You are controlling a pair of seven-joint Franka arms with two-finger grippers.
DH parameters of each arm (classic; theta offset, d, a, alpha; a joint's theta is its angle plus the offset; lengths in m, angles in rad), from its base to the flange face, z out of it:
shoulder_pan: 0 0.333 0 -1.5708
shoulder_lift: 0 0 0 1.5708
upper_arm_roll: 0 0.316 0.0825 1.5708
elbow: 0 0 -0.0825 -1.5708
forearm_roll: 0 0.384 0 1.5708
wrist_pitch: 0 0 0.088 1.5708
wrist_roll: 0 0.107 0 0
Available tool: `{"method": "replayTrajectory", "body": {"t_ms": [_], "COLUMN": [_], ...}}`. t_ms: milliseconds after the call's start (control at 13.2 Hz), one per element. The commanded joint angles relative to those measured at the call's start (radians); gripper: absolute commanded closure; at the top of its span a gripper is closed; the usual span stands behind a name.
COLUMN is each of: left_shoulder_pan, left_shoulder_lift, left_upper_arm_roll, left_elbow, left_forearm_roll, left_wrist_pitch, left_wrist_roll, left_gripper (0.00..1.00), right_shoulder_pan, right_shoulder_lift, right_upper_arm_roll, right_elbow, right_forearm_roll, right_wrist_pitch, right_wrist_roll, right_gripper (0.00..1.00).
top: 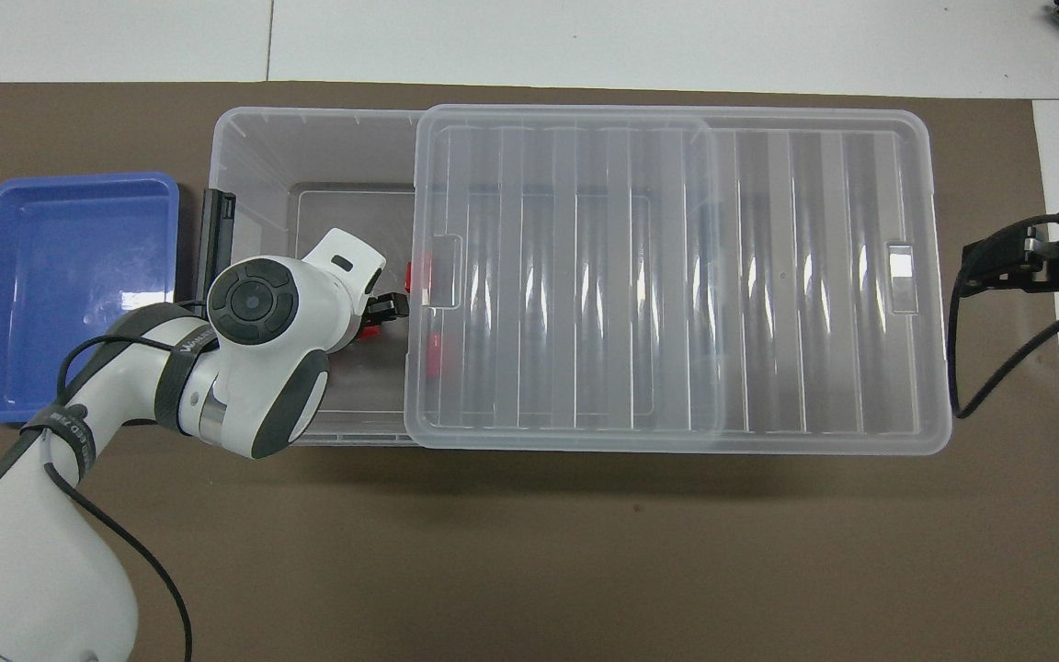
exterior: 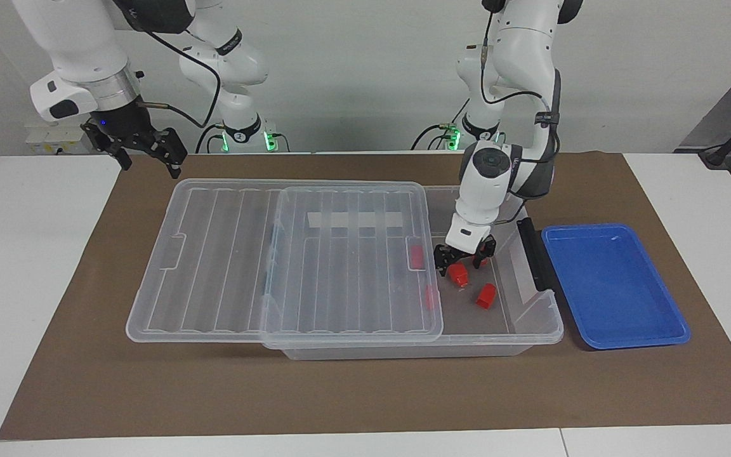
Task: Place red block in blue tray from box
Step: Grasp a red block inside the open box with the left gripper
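The clear box (exterior: pixel 533 320) lies across the mat, its ribbed lid (exterior: pixel 245 260) slid toward the right arm's end, so the end next to the blue tray (exterior: pixel 613 279) is uncovered. My left gripper (exterior: pixel 462 259) is open and low inside that uncovered part, just above a red block (exterior: pixel 458 273). A second red block (exterior: pixel 486 296) lies loose beside it, and a bit of a third (exterior: pixel 484 261) shows by one finger. Two more red blocks (exterior: pixel 416 256) (exterior: pixel 430 296) show through the lid's edge. The blue tray is empty. My right gripper (exterior: pixel 150 152) waits open above the mat at the lid's other end.
A black strip (exterior: pixel 533 254) runs along the box end beside the tray. The lid (top: pixel 667 276) overhangs the box toward the right arm's end. The brown mat (exterior: pixel 365 393) covers the table's middle, with white table around it.
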Motion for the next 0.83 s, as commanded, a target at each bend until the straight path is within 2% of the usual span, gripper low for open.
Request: {"method": "replayTrajectory", "body": {"t_ms": [0,227,378,453,604,756], "left_shoulder_pan": [0.001,-0.004,-0.004,-0.004,-0.004,-0.005], "left_shoulder_lift": [0.014,0.026,0.026,0.026,0.026,0.026], "left_upper_arm_roll": [0.005,0.005,0.005,0.005,0.005,0.005], "left_elbow": [0.000,0.000,0.002,0.002,0.003,0.009], "left_forearm_roll": [0.020,0.020,0.020,0.020,0.020,0.020], "left_wrist_pitch": [0.034,0.038,0.038,0.038,0.035,0.020], "left_wrist_roll": [0.006,-0.002,-0.004,-0.004,-0.004,0.000], "left_gripper": [0.07,0.11,0.22,0.31,0.61,0.83], "right_shoulder_pan": [-0.009,-0.009,-0.011,-0.008,-0.005,0.000], "right_shoulder_lift": [-0.026,-0.019,-0.011,-0.011,-0.011,-0.014], "right_upper_arm_roll": [0.003,0.006,0.005,0.006,0.006,0.005], "right_elbow": [-0.016,-0.006,0.010,0.010,0.010,0.005], "right_forearm_roll": [0.017,0.020,0.035,0.035,0.045,0.043], "right_wrist_pitch": [-0.029,-0.020,-0.019,-0.017,-0.016,-0.003], "right_wrist_roll": [-0.004,-0.008,-0.034,-0.039,-0.047,-0.071], "right_gripper": [0.00,0.00,0.00,0.00,0.00,0.00]}}
